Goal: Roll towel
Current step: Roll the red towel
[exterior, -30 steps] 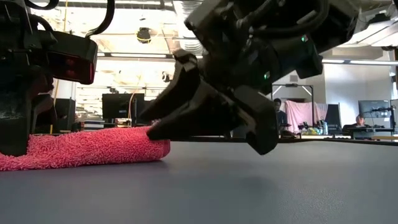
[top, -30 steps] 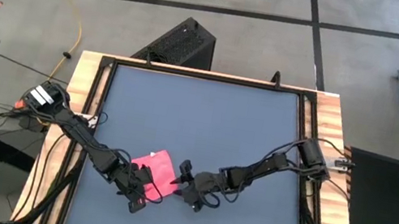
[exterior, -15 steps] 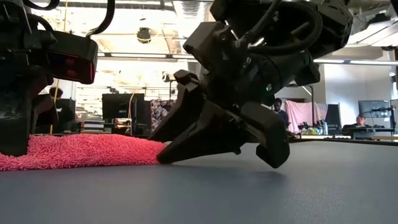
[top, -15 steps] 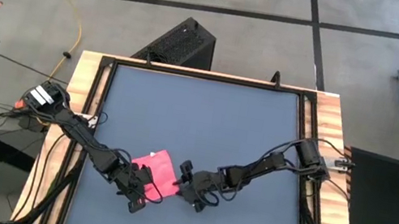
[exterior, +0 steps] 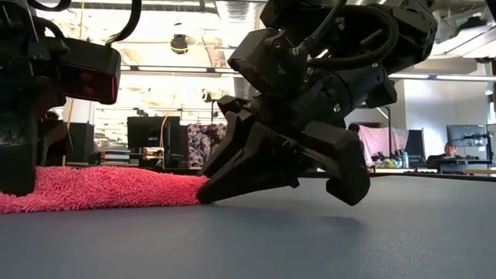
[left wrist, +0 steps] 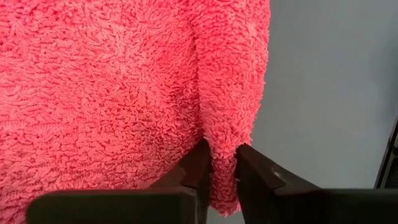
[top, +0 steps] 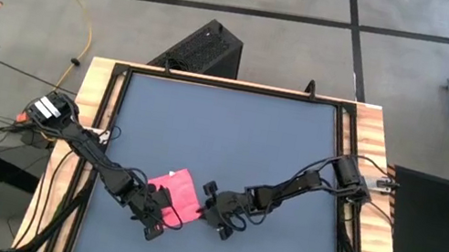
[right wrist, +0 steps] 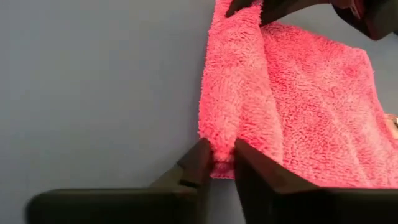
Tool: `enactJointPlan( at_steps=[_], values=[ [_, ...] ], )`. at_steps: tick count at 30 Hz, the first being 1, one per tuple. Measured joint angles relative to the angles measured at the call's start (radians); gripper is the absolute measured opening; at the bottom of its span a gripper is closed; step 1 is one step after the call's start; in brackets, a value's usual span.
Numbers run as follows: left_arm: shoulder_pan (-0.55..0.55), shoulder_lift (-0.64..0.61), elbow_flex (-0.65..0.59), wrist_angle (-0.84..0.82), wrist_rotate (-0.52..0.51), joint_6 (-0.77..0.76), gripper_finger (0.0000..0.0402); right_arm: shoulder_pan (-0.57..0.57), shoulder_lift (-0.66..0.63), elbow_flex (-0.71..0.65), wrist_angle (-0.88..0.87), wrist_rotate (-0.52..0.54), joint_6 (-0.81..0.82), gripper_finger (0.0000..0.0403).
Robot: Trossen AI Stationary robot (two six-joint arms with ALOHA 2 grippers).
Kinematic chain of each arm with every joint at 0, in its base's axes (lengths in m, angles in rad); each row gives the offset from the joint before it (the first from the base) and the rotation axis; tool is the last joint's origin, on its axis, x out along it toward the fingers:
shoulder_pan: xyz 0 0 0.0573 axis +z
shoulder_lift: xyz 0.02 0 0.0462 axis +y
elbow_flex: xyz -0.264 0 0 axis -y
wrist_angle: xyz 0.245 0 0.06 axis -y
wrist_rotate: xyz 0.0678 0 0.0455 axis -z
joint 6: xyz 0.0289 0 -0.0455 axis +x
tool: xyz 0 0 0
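Observation:
The pink-red towel (top: 174, 188) lies flat on the dark table (top: 223, 135), toward its near edge. A narrow strip along the towel's near-right edge is folded over (right wrist: 231, 93). My left gripper (top: 161, 214) stands at one end of that strip, shut on it. My right gripper (top: 207, 205) stands at the other end, also shut on it. In the low view the towel (exterior: 108, 188) is a low ridge between the left gripper's finger (exterior: 17, 155) and my right gripper (exterior: 271, 174). The right wrist view shows the left gripper's fingers (right wrist: 261, 7) beyond the strip. My left gripper has the end of the folded-over strip (left wrist: 222, 163) pinched between its two fingers, several layers thick. The fingers slant down and lie along the strip. The towel rests on the table. My right gripper pinches the strip's other end (right wrist: 222, 158) between its two fingers, at the towel's corner. It comes slanting down from the table's right, along the strip. One fingertip (exterior: 208, 194) is down at the table and the towel lies slack.
A black box (top: 202, 48) stands beyond the table's far edge. Wooden borders (top: 368, 142) run along both sides. The dark tabletop spreads bare to the far and right (top: 277, 145). People sit in the room behind (exterior: 447, 152).
My right gripper has sunk and tipped down at the towel's right end; its lower fingertip now sits at the table against the cloth. The towel's raised end there has flattened lower. The left arm has kept still.

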Motion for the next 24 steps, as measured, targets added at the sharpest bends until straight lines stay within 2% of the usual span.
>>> enactJointPlan(
  at_steps=[7,13,18,24],
  values=[
    [-0.002,-0.008,0.000,0.003,-0.008,0.029,0.0089,-0.016,-0.001,0.029,-0.055,-0.029,0.112,0.0019],
    [-0.009,-0.055,-0.002,-0.018,-0.038,0.067,0.0091,-0.067,0.000,0.105,-0.172,-0.208,0.295,0.0023],
    [-0.029,-0.087,-0.002,-0.106,-0.078,0.063,0.0092,-0.123,0.000,0.139,-0.214,-0.376,0.466,0.0029],
    [-0.058,-0.093,-0.001,-0.133,-0.126,0.071,0.0092,-0.167,0.000,0.139,-0.223,-0.420,0.622,0.0025]
  ],
)
